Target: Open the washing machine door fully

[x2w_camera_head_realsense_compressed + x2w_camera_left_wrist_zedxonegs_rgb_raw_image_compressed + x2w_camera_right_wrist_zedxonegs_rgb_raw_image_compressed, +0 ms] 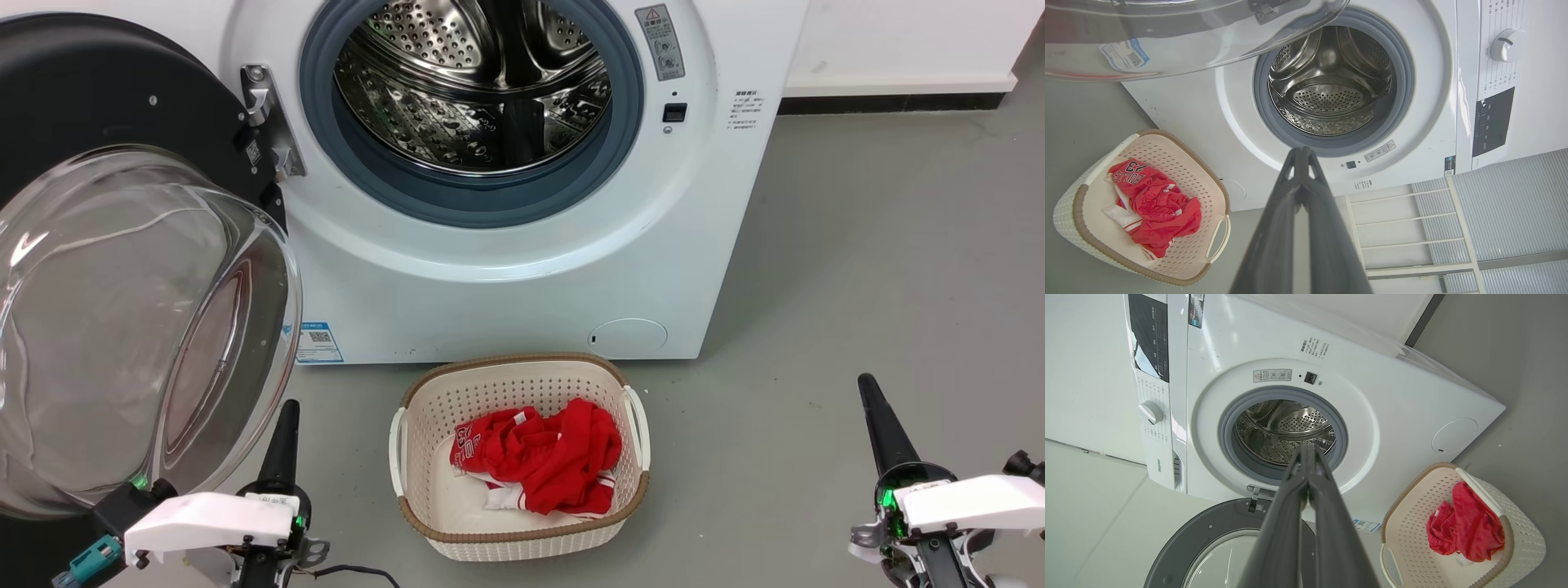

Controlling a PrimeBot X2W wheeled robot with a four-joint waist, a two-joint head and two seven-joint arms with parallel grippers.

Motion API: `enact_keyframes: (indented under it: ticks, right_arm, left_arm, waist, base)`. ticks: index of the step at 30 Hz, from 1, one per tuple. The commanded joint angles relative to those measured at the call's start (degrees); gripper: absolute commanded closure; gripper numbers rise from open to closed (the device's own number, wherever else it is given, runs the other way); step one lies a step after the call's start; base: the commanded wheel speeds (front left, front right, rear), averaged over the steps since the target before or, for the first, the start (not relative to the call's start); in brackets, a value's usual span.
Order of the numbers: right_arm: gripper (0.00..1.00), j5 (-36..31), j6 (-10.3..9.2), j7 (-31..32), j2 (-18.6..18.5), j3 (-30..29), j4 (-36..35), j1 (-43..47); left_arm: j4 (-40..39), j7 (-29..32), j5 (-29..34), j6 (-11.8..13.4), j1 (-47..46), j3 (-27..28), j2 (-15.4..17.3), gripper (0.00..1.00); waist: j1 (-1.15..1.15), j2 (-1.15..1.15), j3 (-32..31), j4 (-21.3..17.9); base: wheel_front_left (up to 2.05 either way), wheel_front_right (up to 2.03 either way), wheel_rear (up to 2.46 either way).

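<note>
Beside left gripper: washing machine door is seen swung wide open.
Left gripper: fingers are pressed together, nothing held.
Right gripper: likewise closed, empty.

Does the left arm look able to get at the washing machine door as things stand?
Likely yes: the washing machine door hangs wide open just beside the left pincer, with nothing between them.

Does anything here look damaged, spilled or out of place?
Nothing stands out. The washing machine door stands open with its glass whole, and the red garment lies inside the basket.
</note>
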Motion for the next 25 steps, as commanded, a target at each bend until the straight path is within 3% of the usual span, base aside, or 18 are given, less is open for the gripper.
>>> enact_keyframes:
  ticks: [1, 25]
  right_arm:
    - [1.00, 1.8, -0.01, 0.3, -0.3, -0.1, 0.0, -1.2]
    - [1.00, 13.7, -0.01, 2.6, 0.0, -1.2, 2.4, -2.5]
  left_arm:
    - [0.0, 0.4, -1.7, -0.7, -1.2, 0.2, 0.3, 1.00]
    - [2.0, 3.6, -13.9, -2.2, -2.2, 1.6, 0.1, 1.00]
  waist:
    - [0.00, 0.00, 0.0, 0.0]
    - [0.00, 0.00, -0.2, 0.5]
  base:
    - [0.00, 0.00, 0.00]
    - [0.00, 0.00, 0.00]
